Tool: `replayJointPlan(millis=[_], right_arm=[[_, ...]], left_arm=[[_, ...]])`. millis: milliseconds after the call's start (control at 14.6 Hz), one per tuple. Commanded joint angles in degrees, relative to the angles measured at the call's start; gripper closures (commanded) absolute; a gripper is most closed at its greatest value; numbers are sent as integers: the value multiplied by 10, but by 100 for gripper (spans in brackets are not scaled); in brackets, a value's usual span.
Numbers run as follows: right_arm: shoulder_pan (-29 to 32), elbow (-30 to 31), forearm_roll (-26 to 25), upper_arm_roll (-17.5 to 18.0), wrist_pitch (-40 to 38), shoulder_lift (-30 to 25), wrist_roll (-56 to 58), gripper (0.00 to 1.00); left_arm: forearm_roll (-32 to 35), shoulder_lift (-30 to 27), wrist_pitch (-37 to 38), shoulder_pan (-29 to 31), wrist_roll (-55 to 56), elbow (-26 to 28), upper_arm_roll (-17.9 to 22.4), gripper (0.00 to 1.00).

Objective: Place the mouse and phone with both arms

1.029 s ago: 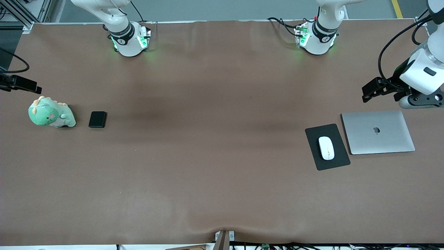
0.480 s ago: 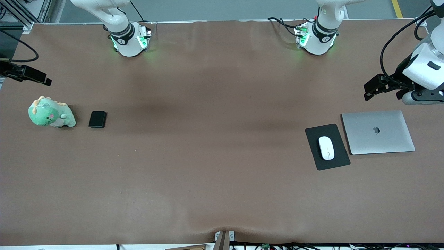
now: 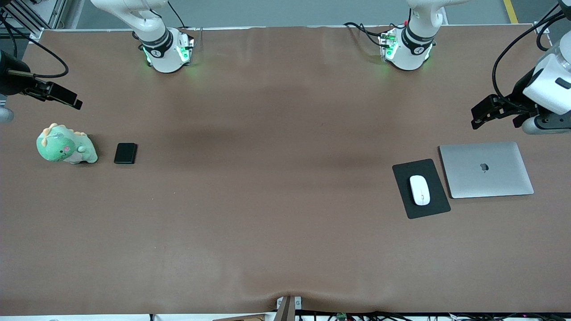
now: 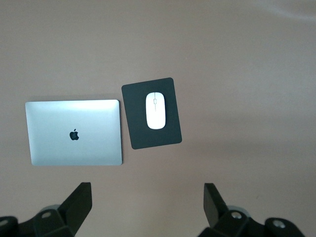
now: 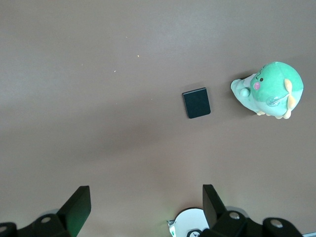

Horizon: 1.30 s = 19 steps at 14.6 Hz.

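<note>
The white mouse (image 3: 419, 190) lies on a black mouse pad (image 3: 403, 174) toward the left arm's end of the table. It also shows in the left wrist view (image 4: 156, 110). The black phone (image 3: 125, 153) lies flat beside a green plush dinosaur (image 3: 66, 148) toward the right arm's end, and also shows in the right wrist view (image 5: 197, 102). My left gripper (image 3: 481, 117) is open and empty, high over bare table near the laptop. My right gripper (image 3: 67, 99) is open and empty, high over bare table near the plush.
A shut silver laptop (image 3: 486, 169) lies beside the mouse pad, toward the left arm's end. The right arm's green-lit base (image 3: 167, 51) and the left arm's base (image 3: 406, 49) stand along the table's edge farthest from the front camera. Brown cloth covers the table (image 3: 276, 178).
My right gripper has come further into view from the table's end, over the table above the plush. My left gripper has drawn back slightly toward its end of the table. Mouse and phone have not moved.
</note>
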<state>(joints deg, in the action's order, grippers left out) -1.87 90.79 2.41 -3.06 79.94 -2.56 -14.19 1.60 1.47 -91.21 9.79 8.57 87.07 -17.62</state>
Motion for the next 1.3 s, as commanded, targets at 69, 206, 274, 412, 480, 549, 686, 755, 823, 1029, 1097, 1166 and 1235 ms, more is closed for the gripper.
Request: replayJointPlan(millis=[69, 206, 274, 412, 480, 549, 686, 755, 823, 1029, 1097, 1166, 1235], right_arm=[[6, 11, 10, 1, 6, -11, -2, 0], [7, 11, 10, 0, 4, -11, 15, 0], [9, 12, 10, -2, 3, -11, 30, 0], [10, 13, 11, -3, 4, -11, 36, 0], [9, 13, 10, -2, 5, -11, 36, 0], [10, 12, 11, -1, 5, -11, 41, 0], [11, 14, 11, -3, 5, -11, 94, 0], [11, 14, 11, -3, 6, -11, 115, 0], [10, 14, 11, -3, 7, -10, 122, 0], [10, 14, 6, -2, 8, -10, 155, 0], [12, 15, 8, -4, 6, -10, 158, 0], [13, 15, 8, -6, 6, -10, 159, 0], [13, 15, 8, -6, 7, -10, 159, 0]], left_arm=[[-4, -1, 6, 6, -10, -11, -1, 0], [-4, 1, 6, 5, -10, -11, -1, 0], [-4, 1, 6, 5, -8, -11, -1, 0], [-4, 1, 7, 6, -7, -10, -1, 0], [-4, 2, 7, 6, -7, -11, -1, 0], [-4, 2, 7, 5, -6, -11, -1, 0], [-4, 2, 7, 5, -7, -11, -1, 0], [-4, 2, 7, 5, -7, -11, -1, 0], [-4, 2, 8, 6, -7, -11, -1, 0], [-4, 2, 8, 6, -7, -11, -1, 0], [-4, 2, 9, 6, -7, -11, 0, 0], [-5, 2, 9, 6, -7, -11, -1, 0], [-4, 2, 9, 6, -7, -11, -1, 0]])
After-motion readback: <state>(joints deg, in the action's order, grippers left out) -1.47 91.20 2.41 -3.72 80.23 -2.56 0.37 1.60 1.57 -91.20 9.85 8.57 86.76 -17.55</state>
